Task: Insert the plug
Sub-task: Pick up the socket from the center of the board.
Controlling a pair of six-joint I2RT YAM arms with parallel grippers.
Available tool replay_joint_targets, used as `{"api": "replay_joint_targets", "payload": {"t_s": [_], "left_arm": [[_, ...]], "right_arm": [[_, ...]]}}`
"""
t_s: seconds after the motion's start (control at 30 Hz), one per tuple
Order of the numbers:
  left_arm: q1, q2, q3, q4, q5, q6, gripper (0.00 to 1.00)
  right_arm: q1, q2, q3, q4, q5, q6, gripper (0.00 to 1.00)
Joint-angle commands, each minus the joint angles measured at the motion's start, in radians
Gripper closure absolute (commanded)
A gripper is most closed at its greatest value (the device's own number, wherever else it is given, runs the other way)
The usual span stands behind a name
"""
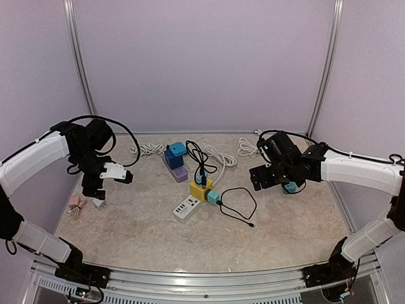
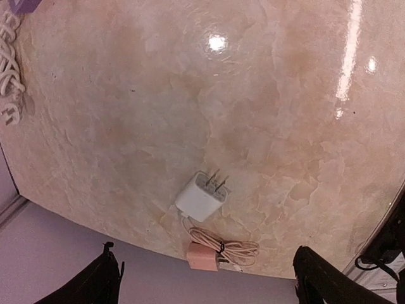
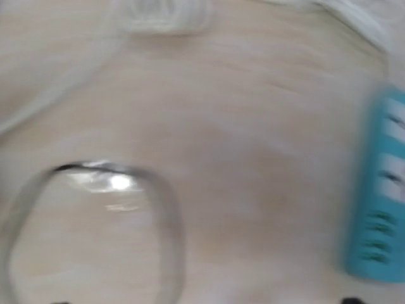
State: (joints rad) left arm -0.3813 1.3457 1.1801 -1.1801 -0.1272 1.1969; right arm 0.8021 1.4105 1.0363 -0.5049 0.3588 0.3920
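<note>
A white charger plug (image 2: 201,195) lies on the marble table with its two prongs pointing up-right; in the top view (image 1: 99,203) it sits at the far left. My left gripper (image 1: 95,188) hangs well above it, open and empty, its dark fingers (image 2: 104,285) wide apart on either side. A cluster of power strips stands mid-table: blue (image 1: 175,155), purple (image 1: 180,173), yellow (image 1: 200,189), teal (image 1: 212,197) and white (image 1: 186,208). My right gripper (image 1: 258,178) hovers right of the cluster, open and empty. Its wrist view is blurred and shows the teal strip (image 3: 380,209) under the right arm.
A pink adapter with a coiled cable (image 2: 205,256) lies at the table edge beside the white plug. A black cable loop (image 1: 237,206) lies right of the strips. White cords (image 1: 218,154) are coiled at the back. A teal object (image 1: 291,187) sits under the right arm.
</note>
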Motion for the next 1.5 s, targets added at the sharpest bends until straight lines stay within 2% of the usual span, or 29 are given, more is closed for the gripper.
{"api": "replay_joint_targets", "payload": {"t_s": [0.0,0.1,0.23,0.4,0.5,0.57,0.73,0.83,1.2,1.33,1.47], "left_arm": [[0.085,0.068,0.113,-0.179,-0.071,-0.363,0.08],[0.173,0.095,0.139,-0.178,0.007,-0.484,0.07],[0.284,0.072,0.076,-0.108,0.077,-0.537,0.02],[0.341,-0.014,-0.039,-0.002,0.091,-0.538,0.01],[0.343,-0.063,-0.079,0.031,0.1,-0.537,0.01],[0.343,-0.09,-0.1,0.046,0.105,-0.54,0.01],[0.344,-0.135,-0.123,0.052,0.116,-0.536,0.01],[0.344,-0.144,-0.118,0.051,0.121,-0.544,0.01],[0.344,-0.187,-0.132,0.105,0.208,-0.605,0.01],[0.344,-0.202,-0.124,0.118,0.225,-0.624,0.01],[0.344,-0.22,-0.081,0.121,0.266,-0.646,0.01]], "right_arm": [[-0.204,0.01,0.025,-0.153,0.029,0.027,0.02],[-0.355,0.08,0.024,-0.117,-0.07,-0.001,0.0],[-0.501,0.226,0.055,-0.049,-0.189,-0.036,0.0],[-0.562,0.415,0.164,-0.065,-0.209,-0.078,0.01],[-0.567,0.482,0.187,-0.059,-0.228,-0.088,0.08],[-0.568,0.504,0.185,-0.048,-0.218,-0.086,0.18],[-0.57,0.496,0.157,-0.021,-0.202,-0.092,0.77],[-0.57,0.453,0.138,-0.026,-0.189,-0.1,1.0],[-0.532,0.029,0.062,-0.056,-0.215,-0.016,1.0],[-0.411,-0.069,0.114,-0.146,-0.138,-0.029,1.0],[-0.235,-0.123,0.282,-0.206,-0.018,-0.034,1.0]]}}
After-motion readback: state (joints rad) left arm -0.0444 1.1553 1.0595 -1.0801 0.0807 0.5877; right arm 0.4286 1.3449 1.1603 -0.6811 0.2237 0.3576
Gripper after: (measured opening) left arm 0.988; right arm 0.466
